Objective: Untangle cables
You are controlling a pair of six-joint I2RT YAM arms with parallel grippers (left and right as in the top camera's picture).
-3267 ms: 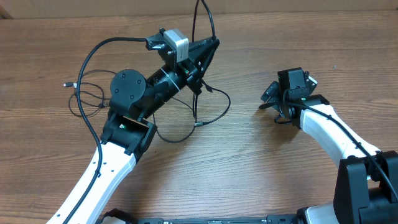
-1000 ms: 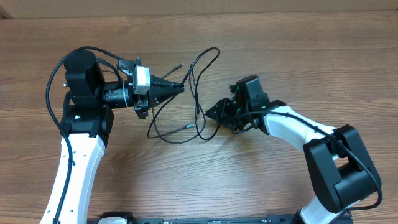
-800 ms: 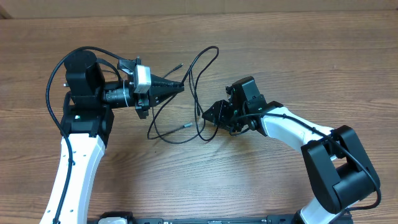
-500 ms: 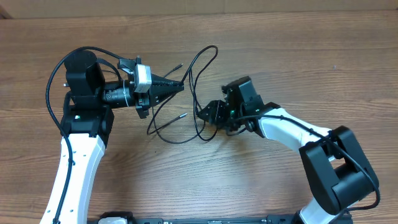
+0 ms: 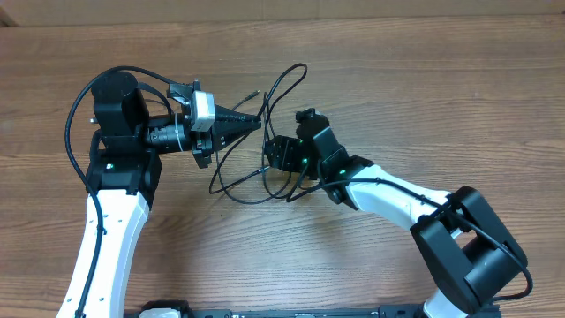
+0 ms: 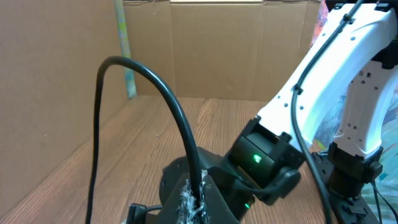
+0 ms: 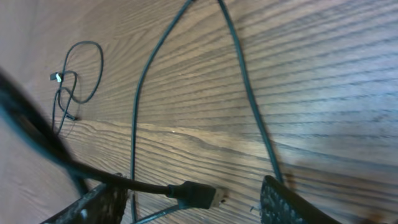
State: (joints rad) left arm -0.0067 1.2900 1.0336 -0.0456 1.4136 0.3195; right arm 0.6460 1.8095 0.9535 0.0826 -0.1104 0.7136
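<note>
Cables (image 5: 247,201) sit crossed in mid frame, not sorted yet. L gripper (image 5: 254,123) pinches one strand; R gripper (image 5: 270,155) is partly open near a plug (image 7: 198,195). Most work's left.

white links (image 5: 106,238), black joints (image 5: 117,97), black left gripper (image 5: 256,122), green lights (image 6: 257,159)
</note>
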